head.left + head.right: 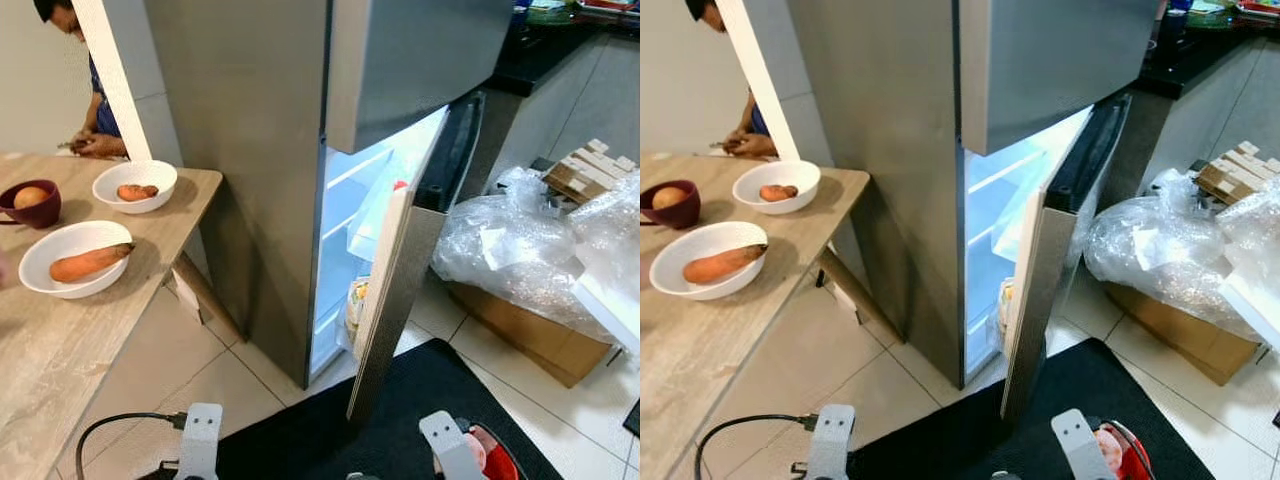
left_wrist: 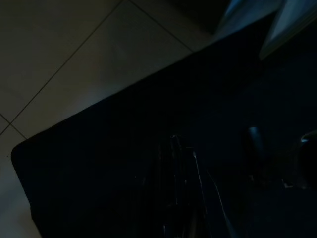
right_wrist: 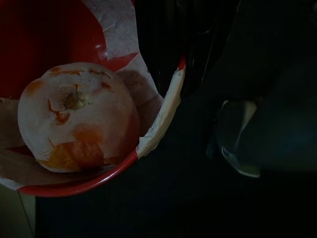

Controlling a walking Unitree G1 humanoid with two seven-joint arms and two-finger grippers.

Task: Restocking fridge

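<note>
Red bowl point(image 3: 74, 183) with a peeled orange point(image 3: 77, 116) hangs low at my right gripper point(image 3: 168, 54), fingers clamped on its rim. Fridge point(image 1: 270, 150) ahead, lower door point(image 1: 385, 300) ajar. Left gripper point(image 2: 176, 188) idles over the black mat point(image 1: 320, 430); I can't tell its fingers' state.

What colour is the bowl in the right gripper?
Red bowl, clearest in the right wrist view.

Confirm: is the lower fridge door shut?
No. The lower fridge door stands ajar, with the lit interior and its shelves visible through the gap.
</note>
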